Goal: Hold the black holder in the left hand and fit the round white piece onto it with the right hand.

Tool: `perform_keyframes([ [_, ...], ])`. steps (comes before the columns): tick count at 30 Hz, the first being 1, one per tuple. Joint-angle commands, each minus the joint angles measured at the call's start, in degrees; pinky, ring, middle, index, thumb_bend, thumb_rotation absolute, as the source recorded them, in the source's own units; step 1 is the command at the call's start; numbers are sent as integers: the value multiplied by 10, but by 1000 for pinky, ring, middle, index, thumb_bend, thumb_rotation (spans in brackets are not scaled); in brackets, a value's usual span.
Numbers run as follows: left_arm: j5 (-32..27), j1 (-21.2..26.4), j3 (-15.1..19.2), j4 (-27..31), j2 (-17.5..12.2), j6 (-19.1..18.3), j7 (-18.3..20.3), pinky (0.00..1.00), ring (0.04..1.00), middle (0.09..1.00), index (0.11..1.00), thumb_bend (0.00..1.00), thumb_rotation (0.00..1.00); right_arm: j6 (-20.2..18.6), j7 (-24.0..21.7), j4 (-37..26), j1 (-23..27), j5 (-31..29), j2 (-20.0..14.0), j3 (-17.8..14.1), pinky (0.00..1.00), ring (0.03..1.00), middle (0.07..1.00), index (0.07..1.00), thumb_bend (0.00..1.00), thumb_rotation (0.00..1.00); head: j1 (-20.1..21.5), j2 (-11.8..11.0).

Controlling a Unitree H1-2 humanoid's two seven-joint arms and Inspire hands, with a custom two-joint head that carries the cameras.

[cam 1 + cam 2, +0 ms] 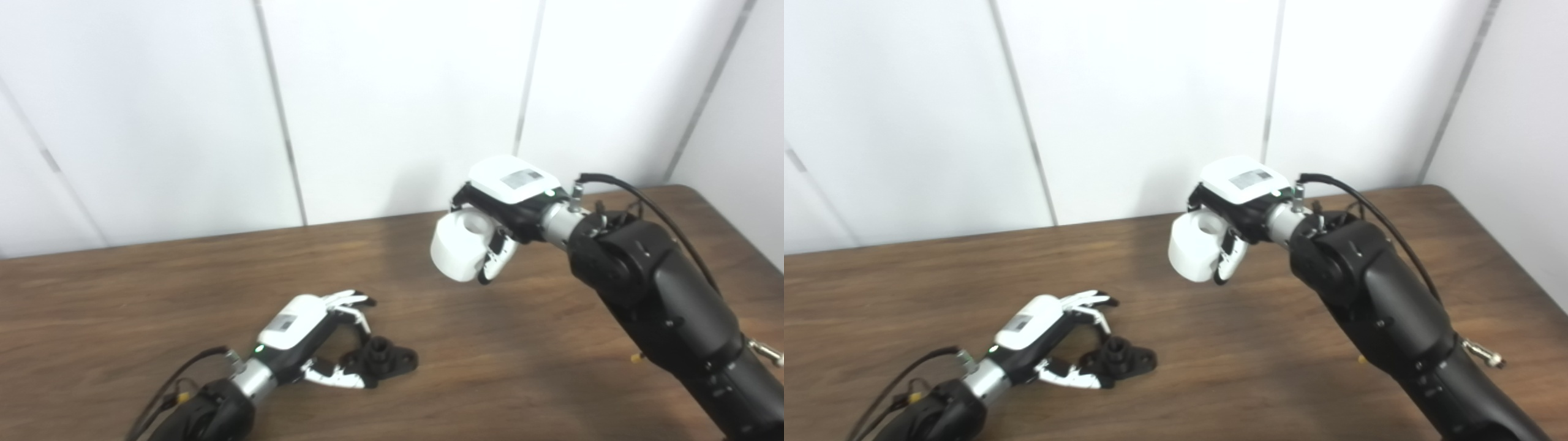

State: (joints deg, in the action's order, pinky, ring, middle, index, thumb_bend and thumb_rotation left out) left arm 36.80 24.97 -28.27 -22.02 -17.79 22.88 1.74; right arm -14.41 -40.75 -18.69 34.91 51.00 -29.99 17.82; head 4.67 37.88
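The black holder [386,358] lies flat on the wooden table [520,367], a short peg standing up from its middle. My left hand [318,334] reaches around its near end, fingers spread above it and thumb below, touching its edge without a closed grasp. My right hand [502,205] hovers well above the table at centre right, shut on the round white piece [459,245], a thick ring with a hole in its top [1199,245]. The white piece is up and to the right of the holder, apart from it.
White wall panels [392,104] stand behind the table's far edge. The table's right edge [741,233] runs close behind the right arm. A cable [643,196] loops over the right wrist.
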Motion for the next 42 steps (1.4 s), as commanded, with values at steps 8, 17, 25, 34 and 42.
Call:
perform_keyframes([
  [8, 50, -4, -34, -56, 28, -48, 19, 804, 916, 866, 486, 523, 73, 79, 23, -9, 37, -36, 33, 9, 662, 778, 715, 479, 525, 143, -60, 16],
  [17, 52, 5, -43, -63, 38, -60, 17, 825, 921, 872, 485, 522, 77, 109, 15, 12, 46, -38, 53, 22, 646, 777, 718, 479, 525, 143, -83, 30],
  [25, 51, 8, -47, -62, 40, -64, 14, 832, 928, 872, 485, 523, 76, 112, 11, 25, 41, -49, 68, 26, 666, 782, 721, 480, 526, 143, -84, 32],
  [34, 51, 7, -51, -62, 41, -67, 10, 831, 928, 866, 485, 522, 78, 123, 10, 55, 38, -60, 71, 44, 691, 778, 731, 481, 526, 143, -85, 35],
  [42, 45, 4, -50, -57, 39, -70, 13, 837, 929, 865, 485, 523, 76, 133, 5, 68, 37, -59, 64, 54, 702, 780, 734, 481, 526, 143, -81, 39],
])
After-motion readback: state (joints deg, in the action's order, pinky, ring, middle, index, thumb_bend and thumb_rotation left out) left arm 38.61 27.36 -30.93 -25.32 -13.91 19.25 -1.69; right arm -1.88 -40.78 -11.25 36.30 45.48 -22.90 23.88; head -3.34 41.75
